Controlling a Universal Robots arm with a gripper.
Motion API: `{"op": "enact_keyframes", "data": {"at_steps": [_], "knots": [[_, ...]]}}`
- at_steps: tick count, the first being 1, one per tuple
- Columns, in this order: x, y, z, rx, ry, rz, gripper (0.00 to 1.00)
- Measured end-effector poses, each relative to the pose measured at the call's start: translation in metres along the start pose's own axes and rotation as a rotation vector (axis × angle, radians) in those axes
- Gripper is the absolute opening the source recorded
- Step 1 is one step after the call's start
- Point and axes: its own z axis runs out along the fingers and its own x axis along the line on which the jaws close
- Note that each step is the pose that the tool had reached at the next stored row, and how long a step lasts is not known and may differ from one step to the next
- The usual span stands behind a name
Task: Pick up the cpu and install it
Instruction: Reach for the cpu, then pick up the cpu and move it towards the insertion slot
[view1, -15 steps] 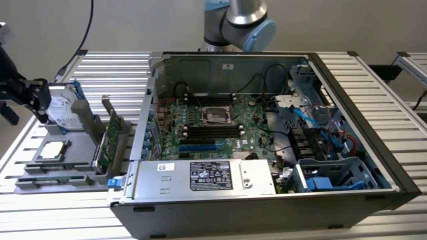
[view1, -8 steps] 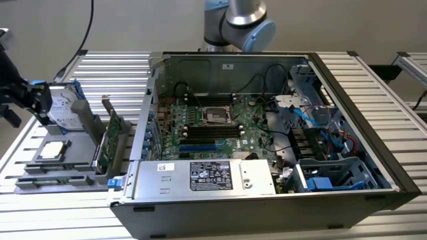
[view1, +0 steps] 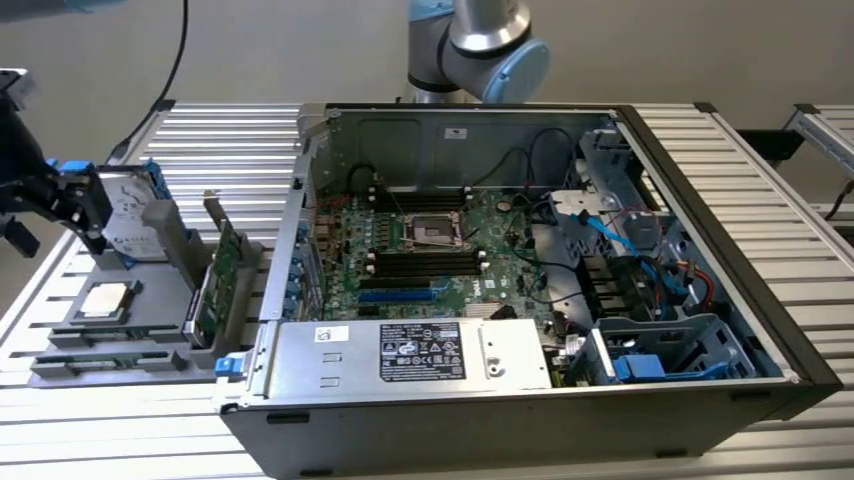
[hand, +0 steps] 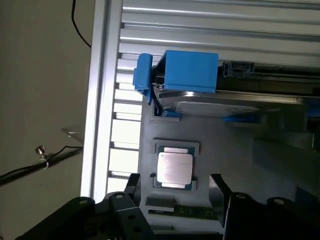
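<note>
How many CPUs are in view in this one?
1. The cpu lies flat in the grey holder at the exterior view's left, outside the case. The socket looks empty; parts of the case interior are hidden.

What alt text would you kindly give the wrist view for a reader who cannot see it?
A silver cpu lies flat in a recess of a grey holder, seen between the open black jaws. Nearby stands a hard drive in a blue bracket.

Empty end effector (hand: 175, 179), jaws spread wide apart.
</note>
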Motion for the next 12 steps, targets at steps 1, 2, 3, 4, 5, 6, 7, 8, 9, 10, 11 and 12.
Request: {"op": "enact_keyframes", "data": {"at_steps": [1,2,3,4,5,6,7,8,9,10,11,12], "knots": [[0.001,0.0001,0.0019,0.0017,0.0001,0.005,0.72],[0.003,0.0001,0.0038,0.0023,-0.0001,0.008,0.72],[0.004,0.0001,0.0057,0.0026,-0.0004,0.012,0.72],[0.005,0.0001,0.0077,0.0025,-0.0008,0.017,0.72],[0.005,0.0,0.0095,0.0024,-0.0011,0.023,0.72],[0.005,-0.0002,0.0112,0.0022,-0.0013,0.031,0.72],[0.005,-0.0004,0.013,0.0017,-0.0023,0.043,0.72],[0.005,-0.0006,0.0148,0.001,-0.0036,0.055,0.72],[0.005,-0.0012,0.0167,0.0007,-0.0049,0.066,0.72],[0.005,-0.0019,0.0184,0.0004,-0.0062,0.075,0.72],[0.005,-0.0029,0.0201,0.0001,-0.0075,0.082,0.72],[0.005,-0.0042,0.0219,-0.0002,-0.0088,0.087,0.72]]}}
